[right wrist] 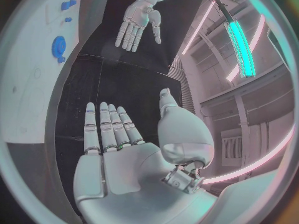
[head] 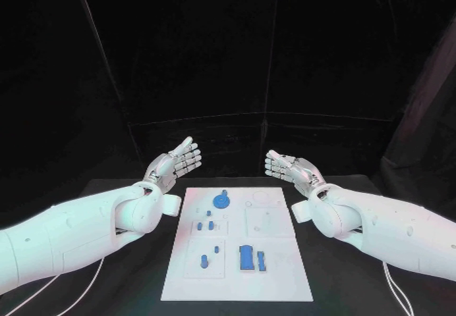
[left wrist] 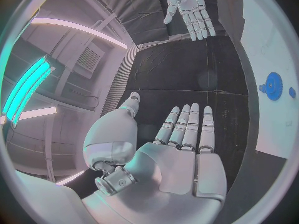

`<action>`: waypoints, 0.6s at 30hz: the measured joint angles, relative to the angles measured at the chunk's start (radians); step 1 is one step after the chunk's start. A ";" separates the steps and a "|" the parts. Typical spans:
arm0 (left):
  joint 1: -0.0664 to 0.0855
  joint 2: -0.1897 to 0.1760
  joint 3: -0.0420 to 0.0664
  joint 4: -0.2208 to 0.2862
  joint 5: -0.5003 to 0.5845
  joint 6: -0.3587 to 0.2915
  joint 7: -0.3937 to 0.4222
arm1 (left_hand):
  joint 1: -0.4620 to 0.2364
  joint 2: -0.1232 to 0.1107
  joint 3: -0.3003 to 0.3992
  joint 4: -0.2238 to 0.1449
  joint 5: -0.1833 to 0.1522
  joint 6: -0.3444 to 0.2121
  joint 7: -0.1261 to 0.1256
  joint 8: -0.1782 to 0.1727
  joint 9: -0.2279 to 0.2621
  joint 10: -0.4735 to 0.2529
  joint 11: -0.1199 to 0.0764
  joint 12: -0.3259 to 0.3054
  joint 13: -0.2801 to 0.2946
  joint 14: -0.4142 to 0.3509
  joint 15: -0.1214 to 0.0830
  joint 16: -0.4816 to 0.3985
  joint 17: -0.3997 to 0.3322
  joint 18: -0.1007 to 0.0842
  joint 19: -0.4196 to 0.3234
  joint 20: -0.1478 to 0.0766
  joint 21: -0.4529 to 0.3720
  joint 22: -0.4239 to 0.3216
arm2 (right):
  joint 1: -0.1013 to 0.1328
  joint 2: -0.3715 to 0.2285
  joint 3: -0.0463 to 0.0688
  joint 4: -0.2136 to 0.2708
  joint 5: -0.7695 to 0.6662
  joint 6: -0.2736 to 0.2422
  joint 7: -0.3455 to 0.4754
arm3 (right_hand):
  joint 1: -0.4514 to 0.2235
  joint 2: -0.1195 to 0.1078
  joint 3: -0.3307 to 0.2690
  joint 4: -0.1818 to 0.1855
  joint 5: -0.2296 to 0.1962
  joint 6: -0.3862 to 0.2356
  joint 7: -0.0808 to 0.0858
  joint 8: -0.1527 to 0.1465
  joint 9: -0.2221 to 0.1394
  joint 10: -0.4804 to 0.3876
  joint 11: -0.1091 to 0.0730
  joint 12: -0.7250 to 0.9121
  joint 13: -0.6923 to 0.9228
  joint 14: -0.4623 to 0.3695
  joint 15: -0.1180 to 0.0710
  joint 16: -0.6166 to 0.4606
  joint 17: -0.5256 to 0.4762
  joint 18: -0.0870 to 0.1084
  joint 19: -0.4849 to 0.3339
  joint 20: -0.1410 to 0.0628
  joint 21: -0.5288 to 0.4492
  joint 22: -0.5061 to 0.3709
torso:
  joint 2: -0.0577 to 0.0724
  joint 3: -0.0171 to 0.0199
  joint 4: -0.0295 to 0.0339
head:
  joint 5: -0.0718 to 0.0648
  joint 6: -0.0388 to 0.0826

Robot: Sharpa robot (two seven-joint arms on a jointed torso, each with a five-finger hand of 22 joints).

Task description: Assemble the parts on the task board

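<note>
Table (head: 114,191): black, matte, flat. I see the board (head: 275,276) lying flat along its middle, a long white plate, smooth, with shallow outlined recesses.

Arms: my left arm (head: 66,240) and right arm (head: 399,230) are glossy white shells, one on each side of the board, both clear of it.

Hands: left hand (head: 174,164) and right hand (head: 292,168) are silver, raised beyond the board's far end, palms facing each other. Fingers on both are straight and released; nothing is held, and the wrist views agree.

Parts, all blue and apparently hard plastic:
- block (head: 246,257), the biggest, tall and rectangular, in the near right recess, with a slim bar (head: 260,259) just beside it.
- gear (head: 221,200), round and toothed, at the far end, with a small bit beside it.
- pegs (head: 203,226), short pieces mid-board on the left, plus a tiny one just beyond them.
- pins (head: 203,261), small pieces in the near left recess.

I can't tell which parts are seated and which are loose, so the layout could be an unassembled set or a finished board.

Risks as I judge them:
- Small, slick parts and wide fingers: a pinch could flick a peg off the board.
- The board looks unclamped, so a sideways push could slide it on the table.
- A hand reaching over the board would hide the small parts from the head camera.
</note>
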 measured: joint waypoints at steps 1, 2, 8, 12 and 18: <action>-0.014 -0.005 0.011 0.026 -0.004 -0.029 0.000 | -0.025 0.000 -0.005 0.000 0.000 -0.019 -0.008 0.000 -0.001 -0.019 -0.009 -0.010 0.000 -0.019 -0.008 -0.005 -0.011 0.000 -0.016 -0.006 0.000 -0.006 | -0.003 -0.007 -0.002 0.032 0.015 -0.029 0.007 | -0.028 -0.001 0.005 0.001 0.000 -0.020 -0.010 0.000 -0.001 -0.022 -0.008 -0.004 0.000 -0.023 -0.003 0.000 -0.001 -0.013 -0.018 -0.006 -0.010 -0.005 | -0.002 0.0011 0.0004 | 0.002 0.000; -0.025 -0.009 0.020 0.047 -0.008 -0.053 0.001 | -0.050 0.001 -0.008 0.003 0.000 -0.038 -0.015 0.000 -0.001 -0.038 -0.020 -0.020 0.000 -0.037 -0.014 -0.009 -0.021 0.000 -0.031 -0.011 0.000 -0.012 | -0.006 -0.012 -0.003 0.055 0.027 -0.052 0.013 | -0.054 -0.002 0.009 0.001 -0.004 -0.037 -0.019 0.000 -0.002 -0.042 -0.014 -0.004 0.000 -0.044 -0.006 0.000 -0.002 -0.013 -0.036 -0.010 -0.020 -0.009 | -0.003 0.0018 0.0005 | 0.004 -0.001; -0.083 -0.030 0.065 0.157 -0.032 -0.207 0.003 | -0.173 0.001 -0.047 0.003 0.000 -0.131 -0.040 -0.005 -0.003 -0.133 -0.063 -0.065 -0.002 -0.128 -0.036 -0.055 -0.059 -0.040 -0.109 -0.038 0.000 -0.042 | -0.019 -0.036 -0.008 0.166 0.099 -0.191 0.053 | -0.192 -0.005 0.020 0.004 -0.011 -0.131 -0.056 0.000 -0.004 -0.149 -0.039 -0.004 -0.003 -0.156 -0.015 0.000 -0.004 -0.029 -0.127 -0.038 -0.055 -0.038 | -0.007 0.0041 0.0012 | 0.006 -0.002; -0.109 -0.041 0.087 0.209 -0.048 -0.306 0.005 | -0.244 0.001 -0.080 0.005 -0.004 -0.185 -0.048 -0.005 -0.003 -0.188 -0.078 -0.076 -0.003 -0.181 -0.044 -0.082 -0.072 -0.065 -0.153 -0.067 -0.004 -0.060 | -0.024 -0.046 -0.010 0.210 0.143 -0.273 0.077 | -0.273 -0.006 0.024 0.003 -0.011 -0.185 -0.067 -0.001 -0.004 -0.211 -0.047 -0.004 -0.003 -0.220 -0.018 -0.004 -0.004 -0.060 -0.179 -0.079 -0.066 -0.077 | -0.008 0.0047 0.0014 | 0.006 -0.002; -0.127 -0.047 0.100 0.244 -0.067 -0.408 0.007 | -0.338 0.002 -0.101 0.005 -0.004 -0.256 -0.054 -0.009 -0.004 -0.260 -0.088 -0.084 -0.004 -0.250 -0.050 -0.101 -0.081 -0.094 -0.210 -0.117 -0.004 -0.116 | -0.026 -0.050 -0.010 0.228 0.182 -0.344 0.101 | -0.378 -0.007 0.029 0.003 -0.015 -0.257 -0.075 -0.004 -0.006 -0.293 -0.054 -0.004 -0.003 -0.306 -0.020 -0.004 -0.006 -0.093 -0.250 -0.109 -0.073 -0.109 | -0.008 0.0049 0.0015 | 0.006 -0.001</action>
